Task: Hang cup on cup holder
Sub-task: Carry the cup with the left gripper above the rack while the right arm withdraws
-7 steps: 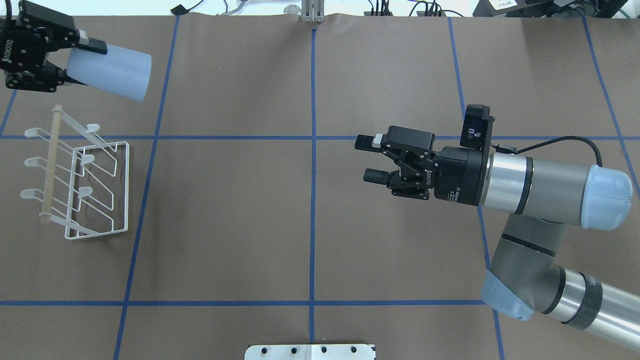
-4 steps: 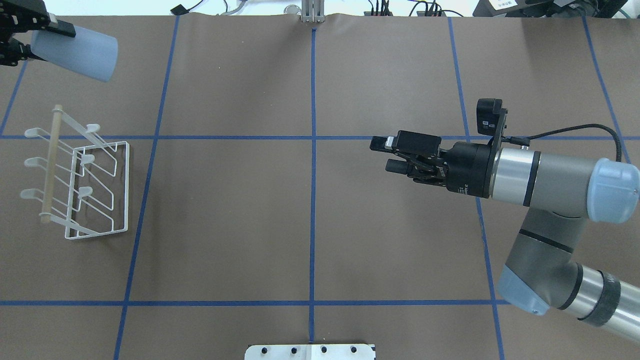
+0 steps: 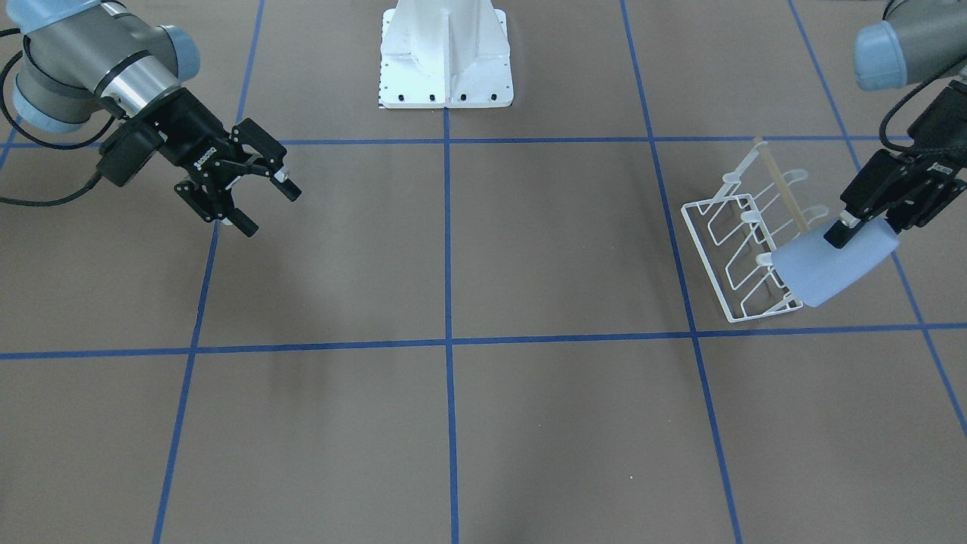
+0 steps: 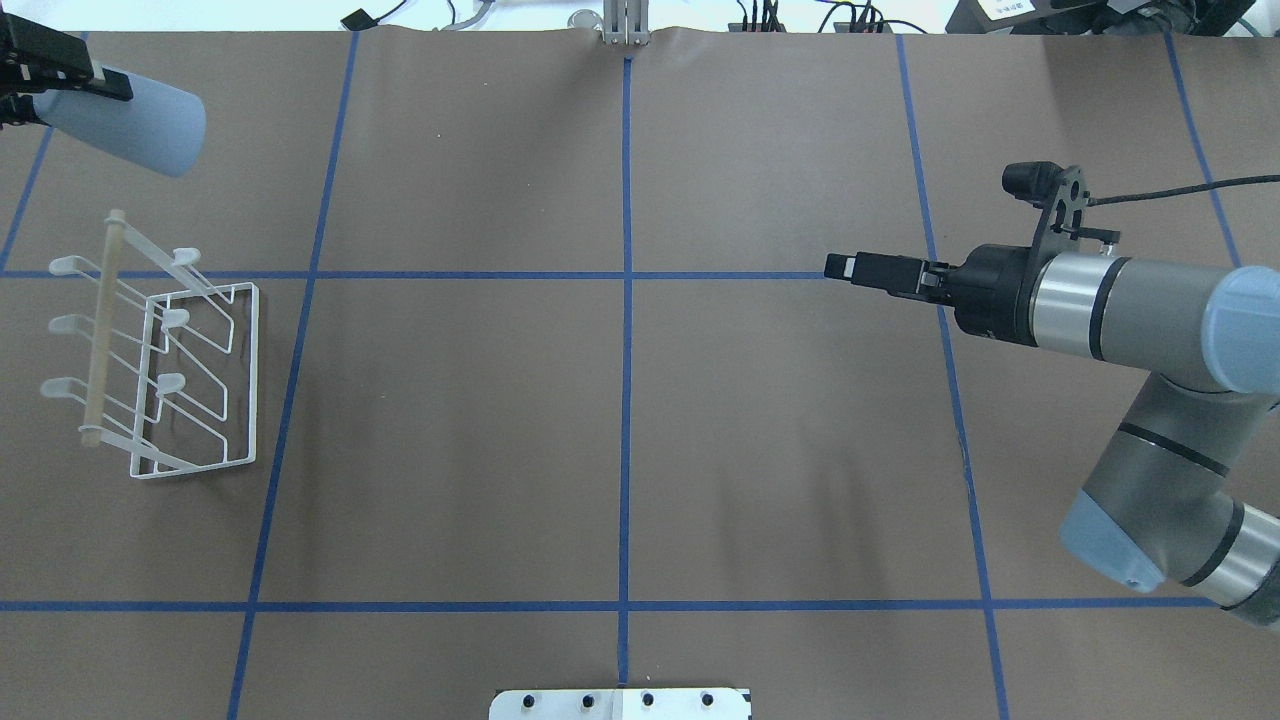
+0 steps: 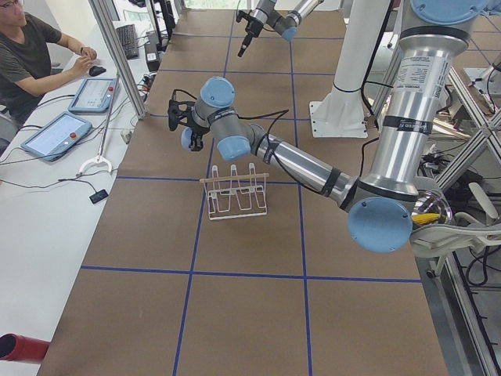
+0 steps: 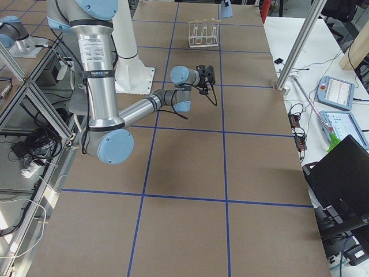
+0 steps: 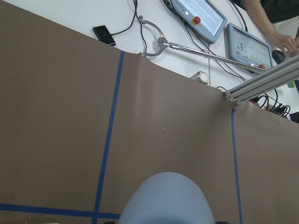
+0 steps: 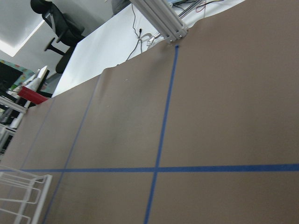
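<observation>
The pale blue cup (image 4: 135, 127) lies tilted in the air at the table's far left corner, its wide rim facing right and down. My left gripper (image 4: 62, 92) is shut on its narrow base and is mostly cut off by the view's edge. In the front-facing view the cup (image 3: 831, 266) hangs just in front of the white wire cup holder (image 3: 744, 245), held by my left gripper (image 3: 852, 229). The cup holder (image 4: 160, 350) stands on the table nearer the robot than the cup, apart from it. My right gripper (image 3: 268, 205) is open and empty, above the right half of the table.
The white robot base plate (image 3: 446, 72) sits at the table's near middle edge. Blue tape lines (image 4: 625, 300) grid the brown table. An operator (image 5: 31, 55) sits with tablets beyond the far edge. An aluminium post (image 7: 261, 81) stands at that edge.
My left gripper has carried the cup further left and toward the far corner, away from the cup holder. My right arm has drawn back to the right and rolled its wrist.
</observation>
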Robot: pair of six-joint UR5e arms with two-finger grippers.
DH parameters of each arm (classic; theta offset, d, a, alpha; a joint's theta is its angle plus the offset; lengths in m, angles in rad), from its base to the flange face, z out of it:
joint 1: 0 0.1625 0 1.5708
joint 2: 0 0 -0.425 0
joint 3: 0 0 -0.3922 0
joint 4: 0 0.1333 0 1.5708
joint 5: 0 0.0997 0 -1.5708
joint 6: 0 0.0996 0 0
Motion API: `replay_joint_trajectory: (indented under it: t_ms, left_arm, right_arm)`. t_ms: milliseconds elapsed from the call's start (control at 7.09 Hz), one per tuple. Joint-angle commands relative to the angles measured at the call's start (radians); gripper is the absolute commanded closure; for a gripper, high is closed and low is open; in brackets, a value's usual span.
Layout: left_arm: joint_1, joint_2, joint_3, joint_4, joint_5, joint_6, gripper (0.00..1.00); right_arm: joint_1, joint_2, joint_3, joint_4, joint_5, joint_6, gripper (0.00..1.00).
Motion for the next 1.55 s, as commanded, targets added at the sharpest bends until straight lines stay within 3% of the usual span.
replay_joint_trajectory:
  t_ms: [0,141,282,706,1411]
  left_arm:
    - [0.06,0.007,-0.167,0.4,0.141,0.17,1.0]
    - [0.099,0.001,-0.253,0.615,0.221,0.246,1.0]
    - [0.139,-0.011,-0.283,0.72,0.237,0.257,1.0]
    - [0.19,-0.053,-0.25,0.782,0.22,0.256,1.0]
    - [0.19,-0.128,-0.144,0.784,0.234,0.279,1.0]
  right_arm:
    - [0.039,-0.045,-0.007,-0.135,0.001,-0.2,0.0]
    - [0.074,-0.044,-0.007,-0.252,0.037,-0.234,0.0]
    - [0.124,-0.041,-0.01,-0.344,0.087,-0.359,0.0]
    - [0.331,-0.038,-0.017,-0.57,0.375,-0.614,0.0]
    - [0.339,-0.047,-0.019,-0.572,0.373,-0.621,0.0]
